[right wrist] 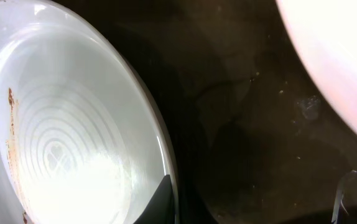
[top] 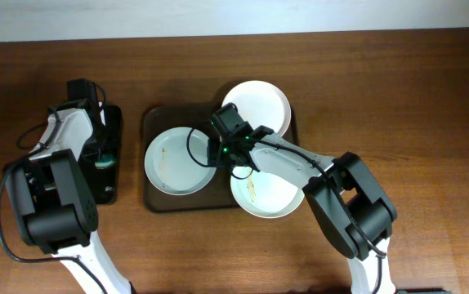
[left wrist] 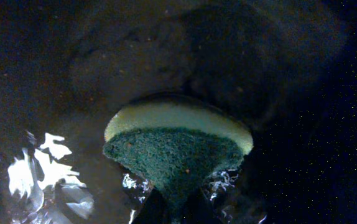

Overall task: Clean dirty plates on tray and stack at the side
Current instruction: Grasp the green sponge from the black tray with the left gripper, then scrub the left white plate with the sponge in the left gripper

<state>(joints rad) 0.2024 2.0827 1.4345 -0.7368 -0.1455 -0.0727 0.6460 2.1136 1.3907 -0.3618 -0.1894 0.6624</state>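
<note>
The dark brown tray [top: 158, 119] holds three white plates. The left plate [top: 173, 159] has a brown smear along its inside, also seen in the right wrist view [right wrist: 60, 124]. The far plate [top: 259, 102] overhangs the tray's back right corner, and its edge shows in the right wrist view [right wrist: 334, 68]. The near plate [top: 271, 196] has a brown smear and overhangs the front right. My right gripper [top: 219, 149] [right wrist: 175, 202] is shut on the left plate's right rim, with one finger inside it. My left gripper [top: 102, 166] [left wrist: 177, 214] is shut on a yellow and green sponge [left wrist: 178, 146] over the black tray.
A small black rectangular tray [top: 117, 131] lies to the left of the brown tray, under my left arm. Its wet dark floor [left wrist: 54, 168] shows around the sponge. Bare wooden table [top: 414, 106] lies to the right of the plates and along the front.
</note>
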